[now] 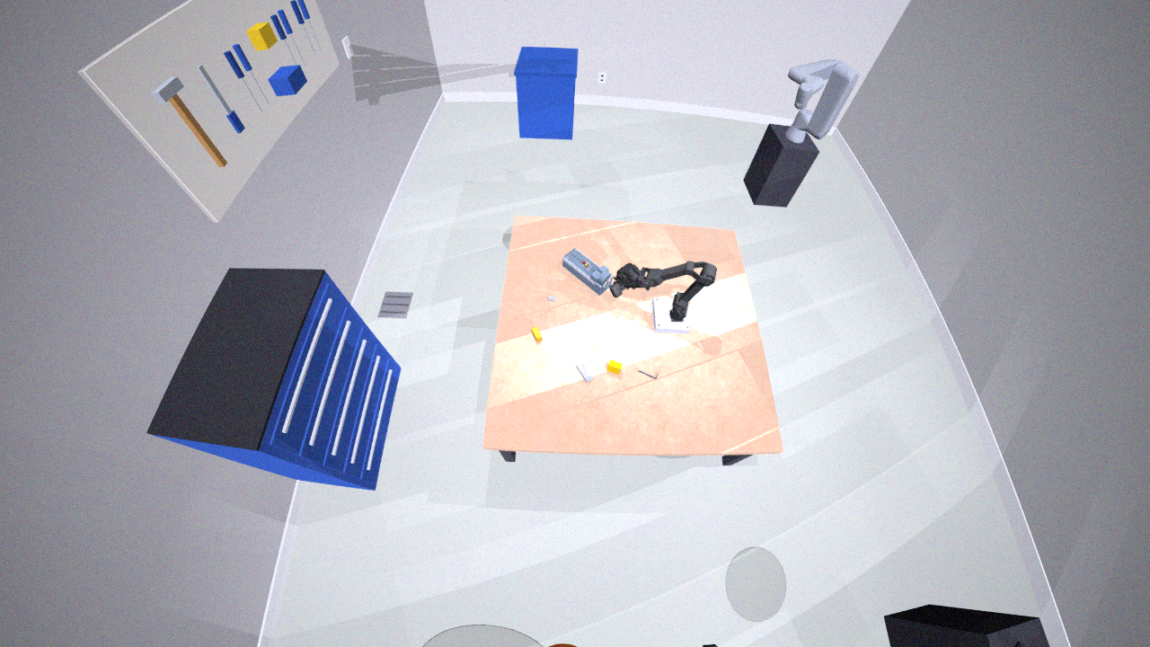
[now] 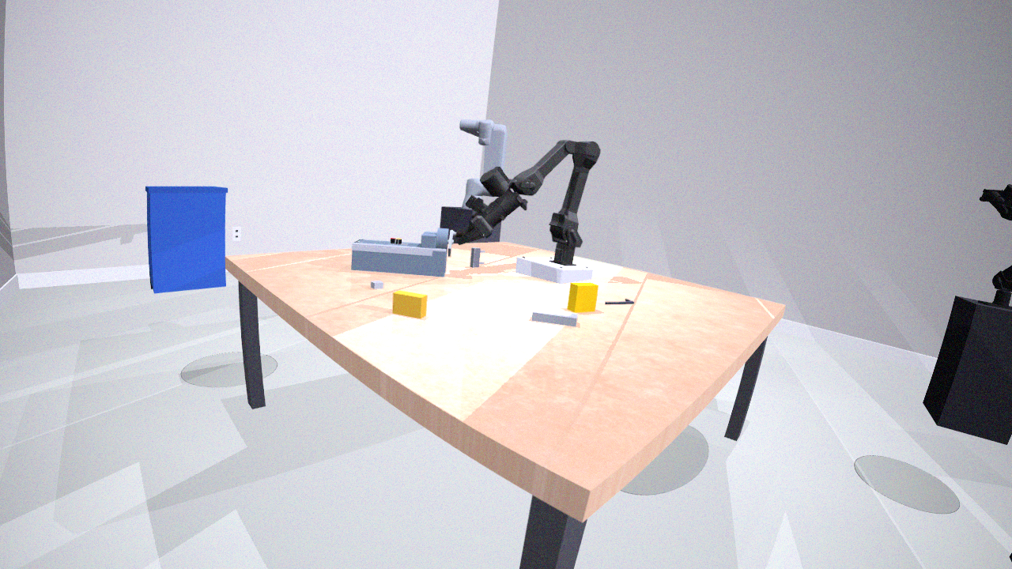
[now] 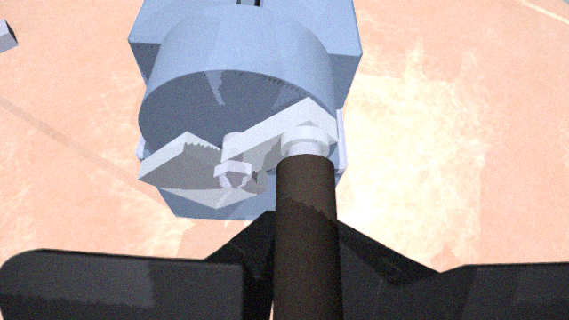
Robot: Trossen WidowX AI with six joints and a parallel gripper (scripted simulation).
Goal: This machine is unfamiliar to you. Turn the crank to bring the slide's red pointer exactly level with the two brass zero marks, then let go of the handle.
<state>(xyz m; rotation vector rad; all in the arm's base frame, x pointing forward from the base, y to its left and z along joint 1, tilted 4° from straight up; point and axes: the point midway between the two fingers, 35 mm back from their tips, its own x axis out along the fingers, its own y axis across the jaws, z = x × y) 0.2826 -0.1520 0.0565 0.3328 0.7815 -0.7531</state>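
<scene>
The blue-grey machine (image 1: 580,272) (image 2: 398,261) (image 3: 244,40) stands at the table's back left. Its pale crank arm (image 3: 276,126) is on the round end face, with the dark brown handle (image 3: 306,191) at the arm's right end in the wrist view. My gripper (image 1: 614,288) (image 2: 458,237) (image 3: 294,224) is shut on this handle, one black finger on each side. The red pointer (image 2: 392,239) and the brass marks are tiny on top of the machine in the top and exterior views; whether they are level cannot be told. The wrist view does not show them.
Two yellow blocks (image 1: 536,333) (image 1: 614,367) (image 2: 409,304) (image 2: 583,297), a grey bar (image 1: 584,372) (image 2: 554,318), a thin dark tool (image 1: 648,374) (image 2: 620,302) and a small grey block (image 1: 551,298) (image 2: 377,284) lie on the table. A dark grey upright block (image 2: 475,257) stands near the gripper.
</scene>
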